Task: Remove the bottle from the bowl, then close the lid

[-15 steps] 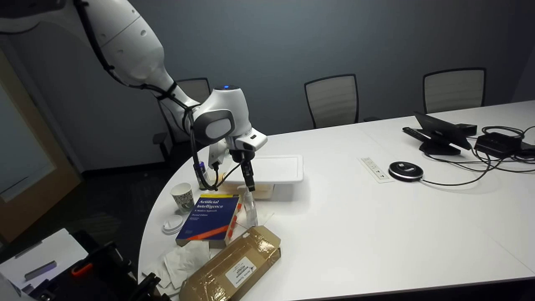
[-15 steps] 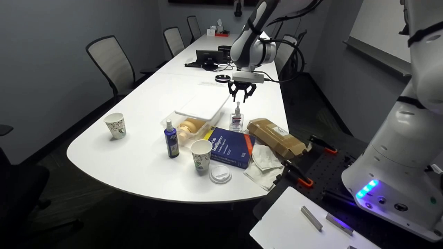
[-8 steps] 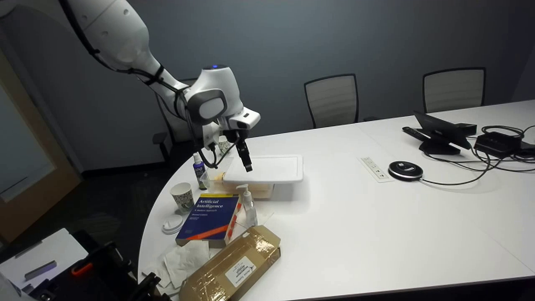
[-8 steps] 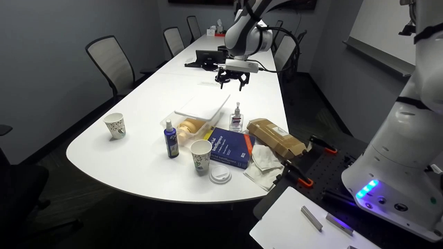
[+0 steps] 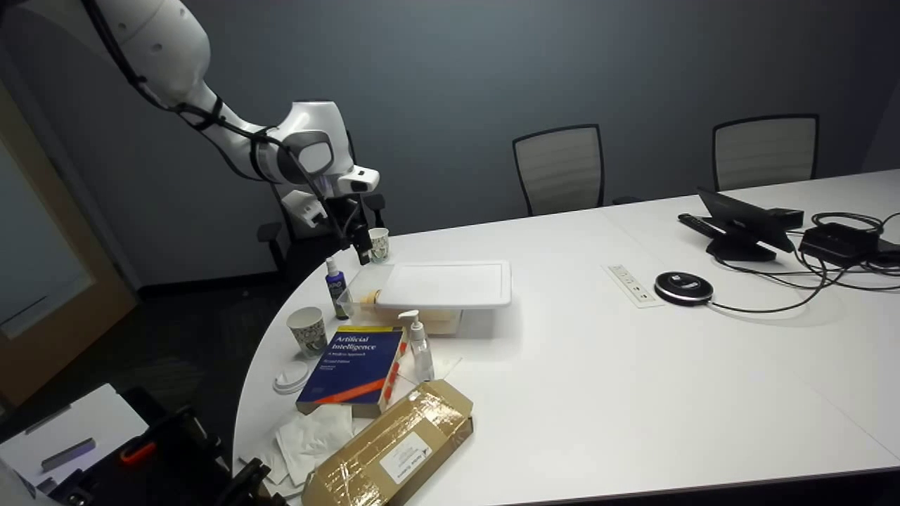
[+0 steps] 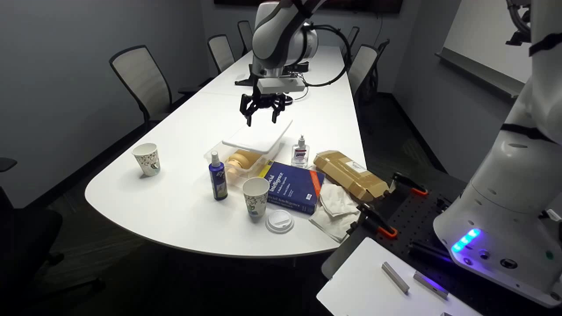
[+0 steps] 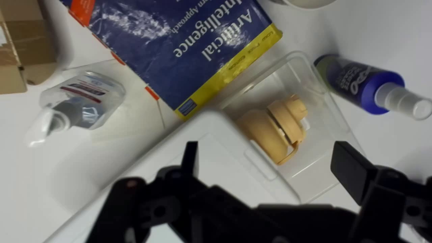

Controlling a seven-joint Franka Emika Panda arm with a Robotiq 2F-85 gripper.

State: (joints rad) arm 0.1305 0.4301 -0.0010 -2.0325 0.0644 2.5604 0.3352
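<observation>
The bowl [image 7: 320, 148] is a shallow see-through plastic box on the table. Inside it lies a yellow-orange bottle [image 7: 287, 118], its body partly hidden under the white lid [image 7: 219, 152]. The lid [image 5: 450, 281] rests tilted over the bowl and leaves one end uncovered. A clear pump bottle [image 6: 300, 153] stands upright outside the bowl, beside the book. My gripper [image 6: 262, 121] hangs in the air above the lid and bowl, open with nothing held. In the wrist view its fingers [image 7: 351, 168] are wide apart, one over the lid, the other over the bowl's uncovered edge.
A blue spray bottle [image 6: 218, 177] stands close against the bowl's uncovered end. Near it are a thick blue book [image 6: 292, 186], two paper cups [image 6: 256, 197] and a cup lid [image 6: 279, 221]. A cardboard box [image 6: 351, 173] and napkins [image 6: 336, 206] lie towards the robot's base.
My gripper has opened wider and risen away from the pump bottle, then shifted across to above the lid and bowl. The pump bottle stays standing by the book.
</observation>
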